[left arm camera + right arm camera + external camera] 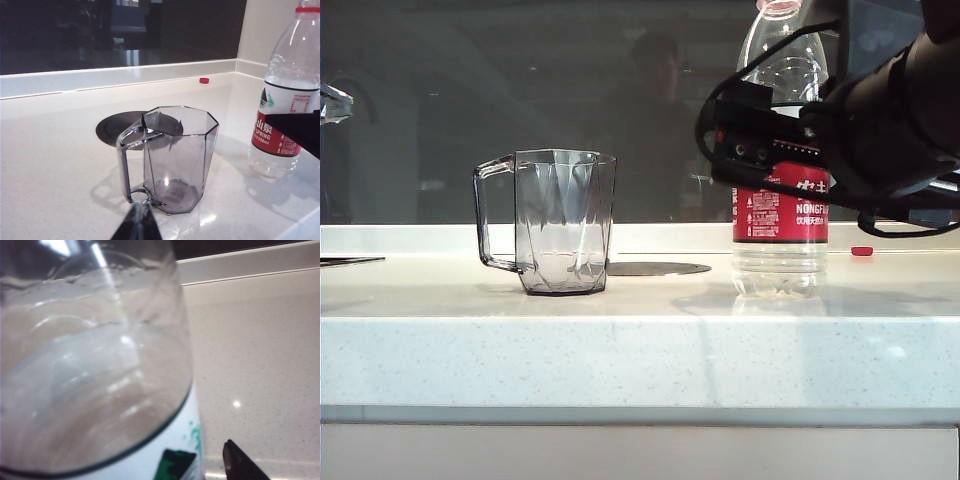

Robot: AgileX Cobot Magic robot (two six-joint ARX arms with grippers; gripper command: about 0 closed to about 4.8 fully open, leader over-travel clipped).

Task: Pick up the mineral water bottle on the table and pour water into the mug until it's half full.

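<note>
The mineral water bottle (780,215) stands upright on the right of the table (640,360), its neck open, with water (285,92) up to just above the red label. My right gripper (760,150) is open around the bottle at the label's top. One finger (239,465) shows with a gap to the bottle (95,380); the other finger is hidden. The smoky-grey mug (563,222) stands to the left and looks empty, its handle pointing left. My left gripper (137,222) is shut, holds nothing, and is seen just short of the mug (175,155).
A small red cap (861,251) lies at the back right near the wall ledge. A dark round disc (655,268) is set into the counter behind the mug. The thick front edge of the counter runs across the exterior view.
</note>
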